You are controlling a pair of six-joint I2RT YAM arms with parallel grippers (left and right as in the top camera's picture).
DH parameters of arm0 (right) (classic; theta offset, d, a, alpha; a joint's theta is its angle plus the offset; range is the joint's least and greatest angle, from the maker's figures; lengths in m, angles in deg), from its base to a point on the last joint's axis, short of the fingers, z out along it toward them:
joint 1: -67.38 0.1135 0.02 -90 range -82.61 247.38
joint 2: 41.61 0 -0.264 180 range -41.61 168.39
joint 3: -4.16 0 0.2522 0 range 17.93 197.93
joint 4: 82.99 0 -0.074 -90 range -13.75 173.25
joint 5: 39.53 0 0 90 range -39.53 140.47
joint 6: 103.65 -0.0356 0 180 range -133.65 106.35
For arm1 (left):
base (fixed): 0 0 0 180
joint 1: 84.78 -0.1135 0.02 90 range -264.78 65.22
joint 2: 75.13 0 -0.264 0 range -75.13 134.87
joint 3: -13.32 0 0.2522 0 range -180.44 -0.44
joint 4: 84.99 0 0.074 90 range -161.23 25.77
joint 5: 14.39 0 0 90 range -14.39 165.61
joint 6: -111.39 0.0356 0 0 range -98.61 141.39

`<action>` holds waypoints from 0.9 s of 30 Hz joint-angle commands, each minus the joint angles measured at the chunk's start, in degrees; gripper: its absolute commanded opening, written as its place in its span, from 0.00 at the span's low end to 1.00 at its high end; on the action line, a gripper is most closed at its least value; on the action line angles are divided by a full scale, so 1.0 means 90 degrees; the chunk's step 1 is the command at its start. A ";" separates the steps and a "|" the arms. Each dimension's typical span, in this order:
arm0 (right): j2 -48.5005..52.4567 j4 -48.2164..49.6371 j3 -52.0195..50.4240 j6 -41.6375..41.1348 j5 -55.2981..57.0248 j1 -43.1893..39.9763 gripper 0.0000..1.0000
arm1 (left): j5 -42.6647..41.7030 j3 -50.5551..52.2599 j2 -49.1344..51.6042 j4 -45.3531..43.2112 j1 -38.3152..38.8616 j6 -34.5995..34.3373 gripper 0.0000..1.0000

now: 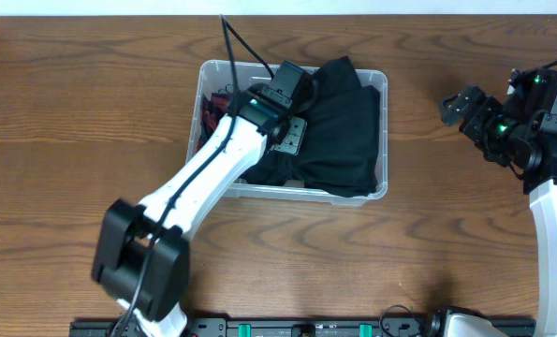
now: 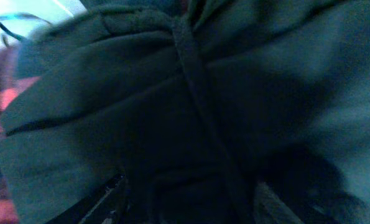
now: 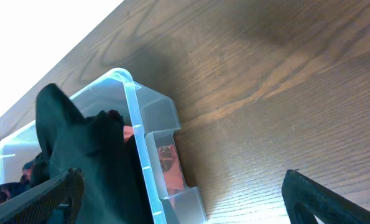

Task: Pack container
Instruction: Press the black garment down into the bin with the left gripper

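The clear plastic container (image 1: 383, 140) stands at the table's middle, holding a black garment (image 1: 344, 131) and a red patterned cloth (image 1: 212, 108) at its left end. My left gripper (image 1: 295, 84) reaches into the container, down on the black garment. In the left wrist view the dark cloth (image 2: 172, 106) fills the frame, and the two fingers (image 2: 194, 208) show dimly apart at the bottom edge. My right gripper (image 1: 465, 117) is open and empty above the table, right of the container. The right wrist view shows its fingers (image 3: 191, 199) wide apart, the container's corner (image 3: 135, 106) and the garment (image 3: 79, 143).
The wooden table (image 1: 81, 131) extends left and right of the container. Red cloth (image 3: 166, 158) shows through the container's wall in the right wrist view. A black rail (image 1: 306, 328) runs along the front edge.
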 commanded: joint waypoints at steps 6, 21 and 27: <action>0.0005 -0.0005 0.0010 0.0044 -0.0029 -0.0034 0.99 | -0.0685 -0.0194 -0.1005 -0.1792 0.0117 0.0112 0.72; 0.0005 -0.0005 0.0010 0.0044 -0.0029 -0.0034 0.99 | -0.2079 -0.0175 0.1608 -0.2254 0.0121 0.0114 0.71; 0.0005 -0.0002 0.0010 0.0044 -0.0029 -0.0034 0.99 | -0.1860 -0.0185 0.1792 -0.1897 0.0121 0.0134 0.70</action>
